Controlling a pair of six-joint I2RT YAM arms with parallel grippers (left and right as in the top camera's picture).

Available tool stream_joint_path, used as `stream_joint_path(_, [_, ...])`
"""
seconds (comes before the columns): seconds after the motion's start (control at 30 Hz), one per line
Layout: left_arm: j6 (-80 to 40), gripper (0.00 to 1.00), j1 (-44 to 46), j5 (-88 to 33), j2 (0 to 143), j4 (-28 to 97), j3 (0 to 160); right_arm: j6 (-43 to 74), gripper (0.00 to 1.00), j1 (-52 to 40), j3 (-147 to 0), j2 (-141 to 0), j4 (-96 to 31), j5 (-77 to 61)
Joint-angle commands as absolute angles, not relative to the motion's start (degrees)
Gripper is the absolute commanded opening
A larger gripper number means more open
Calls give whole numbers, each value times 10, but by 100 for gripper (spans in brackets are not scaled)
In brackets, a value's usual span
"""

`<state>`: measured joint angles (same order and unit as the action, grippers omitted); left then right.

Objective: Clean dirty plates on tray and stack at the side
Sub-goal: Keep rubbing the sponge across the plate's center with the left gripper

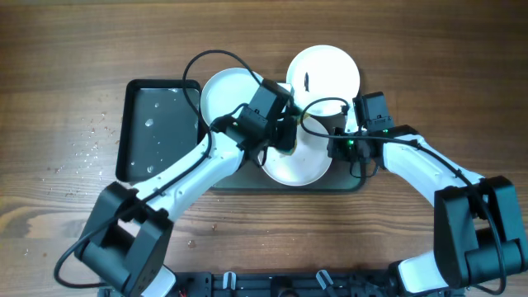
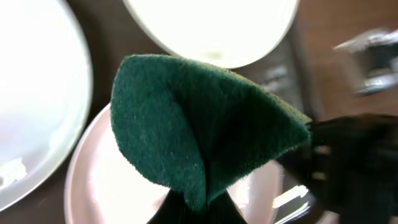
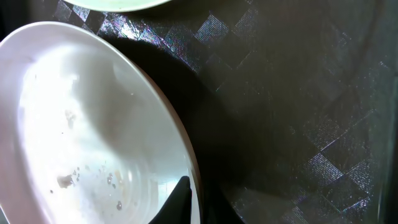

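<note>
Left claw (image 1: 286, 134) clamped on folded green scouring sponge (image 2: 199, 124), coarse and fibrous, above near plate (image 1: 301, 169). Right claw (image 1: 337, 147) pinches that plate's rim; wet specks inside. Three round white plates crowd tray (image 3: 298, 112), dark, diamond-textured. Far plate (image 1: 323, 78) shows dark smear; left plate (image 1: 224, 99) partly under arm. Droplet-beaded black tray (image 1: 161, 124) just left. Wood-grain bench (image 1: 66, 66) open either side.

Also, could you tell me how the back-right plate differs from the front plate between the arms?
The back plate bears a dark smear; the front plate shows only droplets and pale specks. The back plate lies untouched, while the front plate has the left pincer holding a green sponge over it and the right pincer shut on its rim. Both are round, white and alike in size.
</note>
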<state>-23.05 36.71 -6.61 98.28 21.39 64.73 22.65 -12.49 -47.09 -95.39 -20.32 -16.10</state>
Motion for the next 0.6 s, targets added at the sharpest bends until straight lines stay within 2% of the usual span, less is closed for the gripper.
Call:
stream_joint_path(0.0, [-230,4,369,-31,1019,219,648,221,9,-128,-483,-945,-202,-172])
stream_joint_path(0.17, [-255,4,369,-30,1064,224,648,220,8,-128,-483,-945,-202,-172])
stream_joint_path(0.37, [-350,4,369,2,1099,241,648,220,6,-128,-483,-945,-204,-172])
stream_joint_path(0.57, [-365,4,386,-3,1114,239,648,220,7,-132,-483,-945,-204,-172])
